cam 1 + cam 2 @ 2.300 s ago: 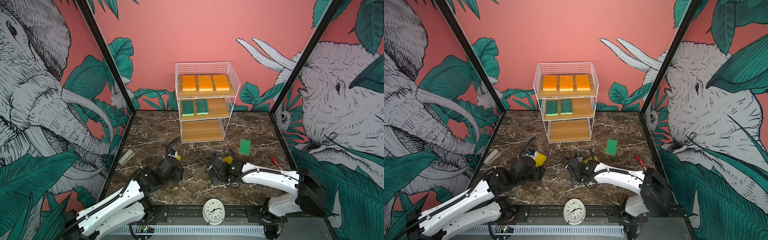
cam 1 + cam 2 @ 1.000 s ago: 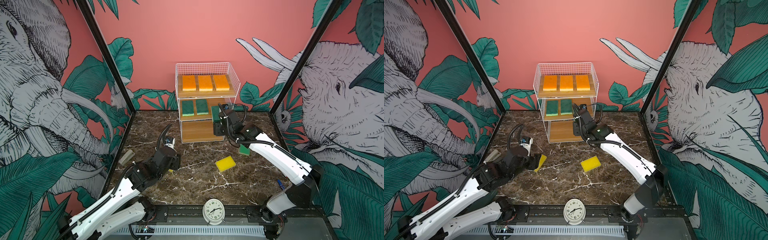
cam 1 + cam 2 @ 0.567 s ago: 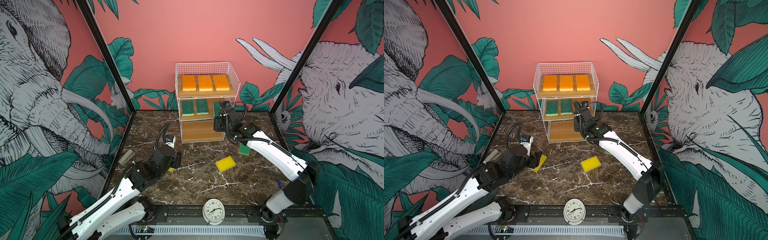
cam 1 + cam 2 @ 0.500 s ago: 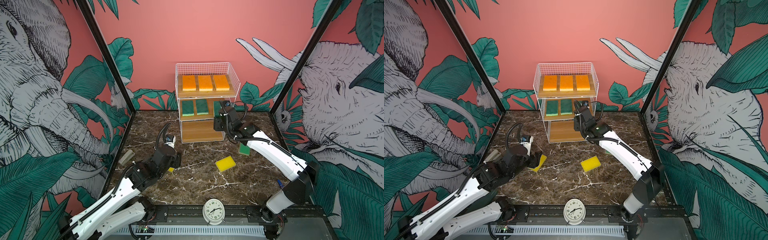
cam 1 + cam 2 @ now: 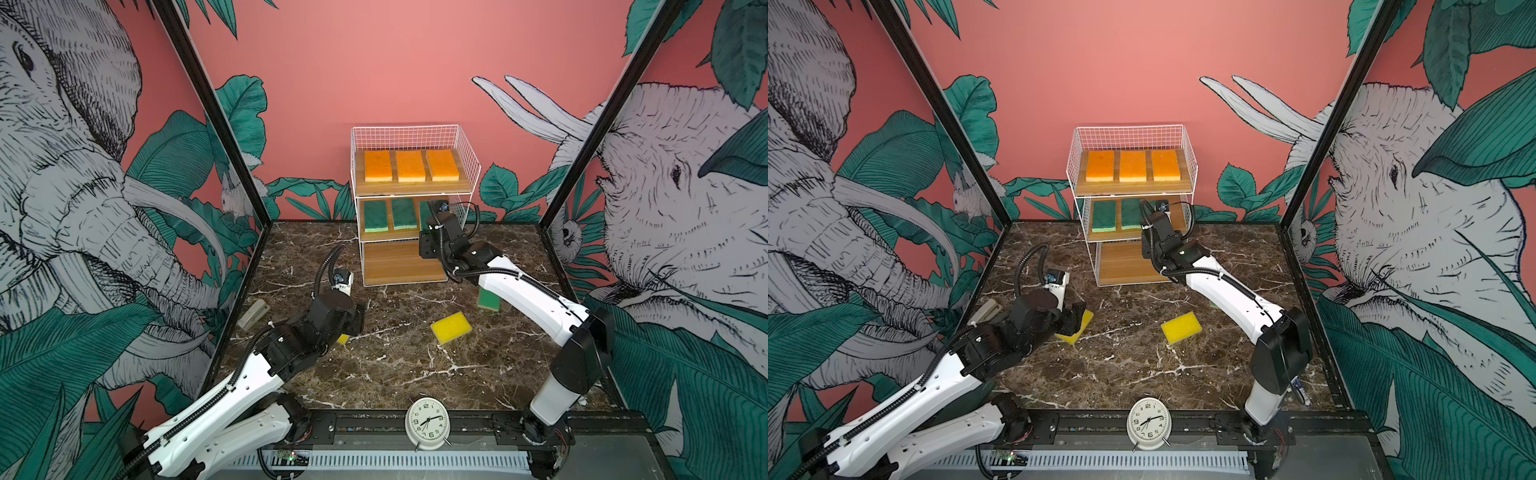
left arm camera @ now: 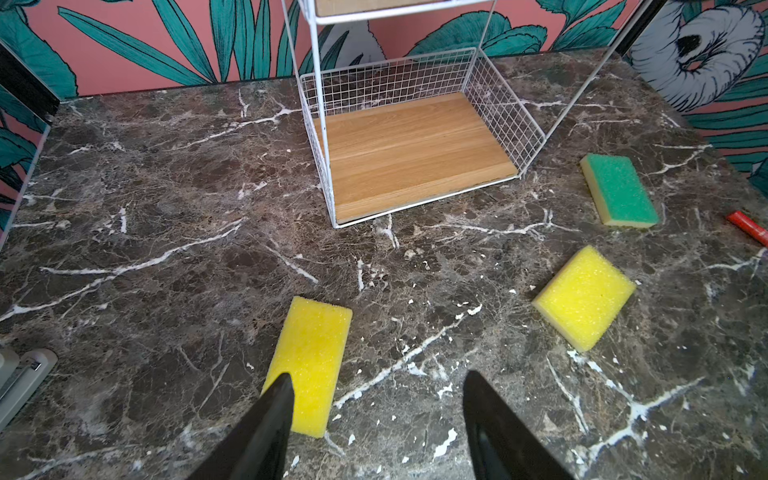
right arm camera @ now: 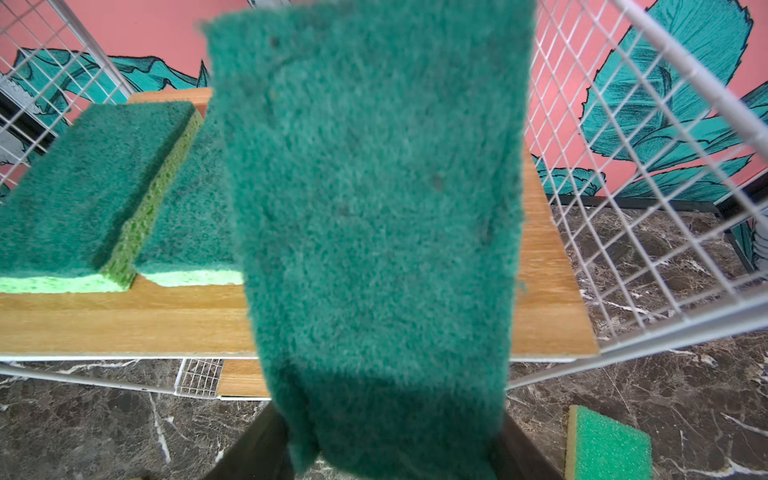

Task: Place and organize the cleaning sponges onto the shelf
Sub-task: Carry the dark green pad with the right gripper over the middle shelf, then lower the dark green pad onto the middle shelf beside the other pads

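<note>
**Step in hand: loading the middle tier.**

The right hand is clamping a green sponge by its near end. It is holding the sponge over the bare part of the middle tier of the shelf, just beside the two shelved sponges. The held sponge is blocking most of the wrist view, so it cannot be told whether its far end is resting on the board.

The left hand is hovering low over the surface with its jaws apart and nothing between them. One finger is overlapping the near end of a yellow sponge, which is lying off-centre to the jaws.

**Status:**
- The top tier is carrying three orange sponges.
- The bottom tier is bare.
- A second yellow sponge and a pale green sponge are lying on the surface, apart from the shelf.

**Next move, right hand:**
1. Lower the sponge flat, parallel to its neighbours and clear of the wire side.
2. Part the jaws.
3. Withdraw straight back.

**Next move, left hand:** shift sideways until the yellow sponge is sitting between the jaws, then close.
</note>
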